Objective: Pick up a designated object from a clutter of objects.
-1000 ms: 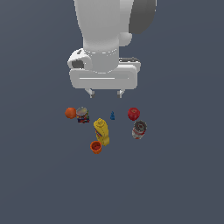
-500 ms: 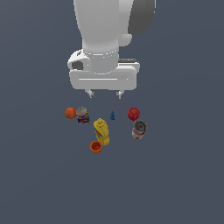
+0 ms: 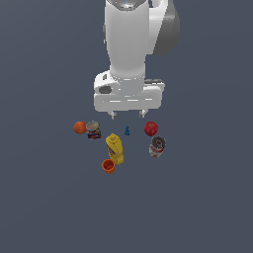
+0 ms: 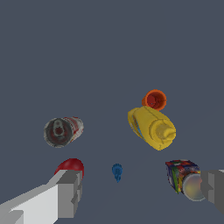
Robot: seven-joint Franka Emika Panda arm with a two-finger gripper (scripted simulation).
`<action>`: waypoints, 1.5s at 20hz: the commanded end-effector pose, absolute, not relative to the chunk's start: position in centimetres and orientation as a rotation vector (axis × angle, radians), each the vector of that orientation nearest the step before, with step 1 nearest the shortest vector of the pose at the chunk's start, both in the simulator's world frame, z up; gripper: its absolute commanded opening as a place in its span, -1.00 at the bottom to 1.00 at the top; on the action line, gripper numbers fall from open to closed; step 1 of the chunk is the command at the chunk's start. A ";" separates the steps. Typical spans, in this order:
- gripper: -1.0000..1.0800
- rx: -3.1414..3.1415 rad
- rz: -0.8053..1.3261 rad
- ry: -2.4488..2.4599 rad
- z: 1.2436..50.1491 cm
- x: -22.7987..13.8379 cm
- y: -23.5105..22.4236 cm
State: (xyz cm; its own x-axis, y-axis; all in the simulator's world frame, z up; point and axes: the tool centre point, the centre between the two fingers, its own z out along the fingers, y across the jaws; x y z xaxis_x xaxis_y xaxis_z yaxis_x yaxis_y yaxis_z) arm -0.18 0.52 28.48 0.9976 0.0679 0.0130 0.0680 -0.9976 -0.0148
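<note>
Nearest, the orange cup (image 3: 108,166) sits by the yellow mustard bottle (image 3: 115,148). Beyond stand two cans (image 3: 157,146), then the red apple (image 3: 151,129) on the counter (image 3: 197,197), under the empty, wide-spread end effector (image 3: 128,115).

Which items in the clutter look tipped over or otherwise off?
Nothing looks spilled or damaged. The red-labelled can beside the red apple stands upright, its end facing the wrist camera. The mustard bottle lies on its side.

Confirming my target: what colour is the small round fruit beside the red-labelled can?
Glossy red apple; clearest in the exterior view.
</note>
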 end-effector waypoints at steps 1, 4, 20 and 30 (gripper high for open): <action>0.92 -3.126 -0.017 -0.185 26.8 -0.7 1.7; 0.92 -3.123 -0.014 -0.302 24.3 -1.5 3.4; 0.92 -2.992 -0.002 -0.975 12.1 -10.3 12.0; 0.92 -2.929 0.000 -1.136 9.7 -13.3 13.7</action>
